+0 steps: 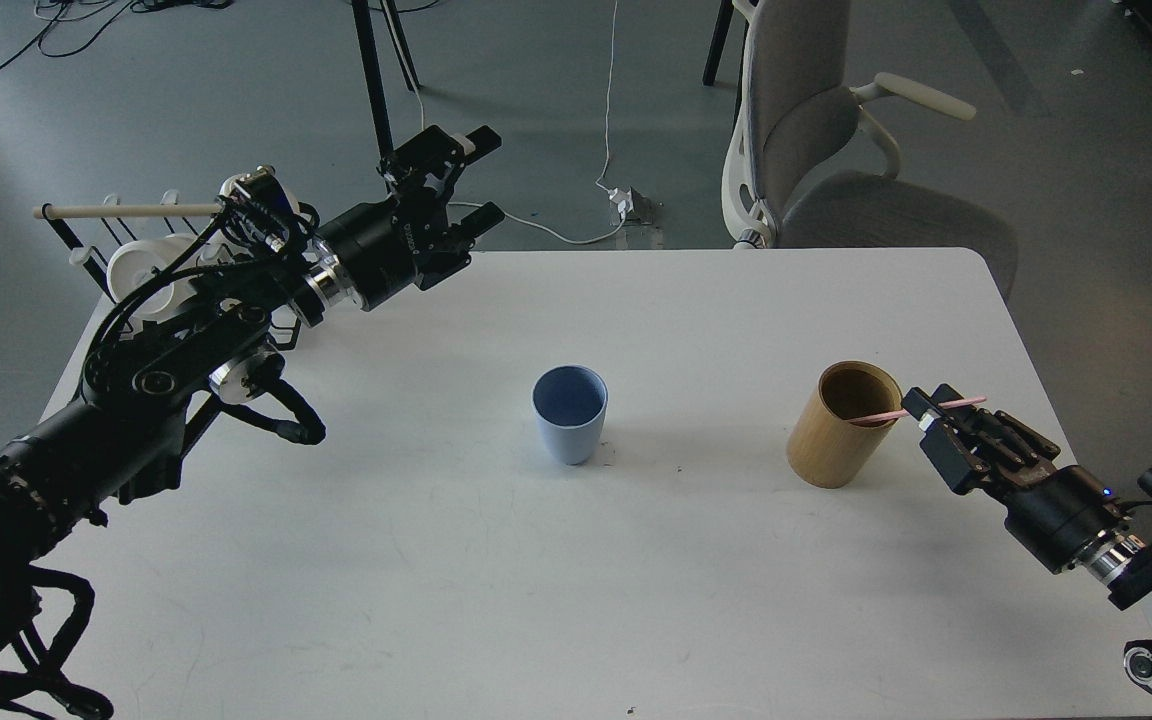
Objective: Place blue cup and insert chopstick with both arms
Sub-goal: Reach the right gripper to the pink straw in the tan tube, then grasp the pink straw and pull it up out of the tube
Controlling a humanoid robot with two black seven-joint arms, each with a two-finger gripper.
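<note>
The pale blue cup (569,415) stands upright and empty at the middle of the white table (696,600). One thin pink chopstick (964,402) leans out of the tan bamboo cylinder (839,428), its free end pointing right. My right gripper (928,412) is just right of the cylinder's rim; its fingers are partly closed on either side of the chopstick. My left gripper (484,175) is open and empty, held in the air above the table's far left edge, well away from the cup.
A black wire rack with a wooden rod (126,211) and white mugs (141,275) stands at the table's far left corner, behind my left arm. A grey office chair (816,150) stands behind the table's far edge. Cables lie on the floor.
</note>
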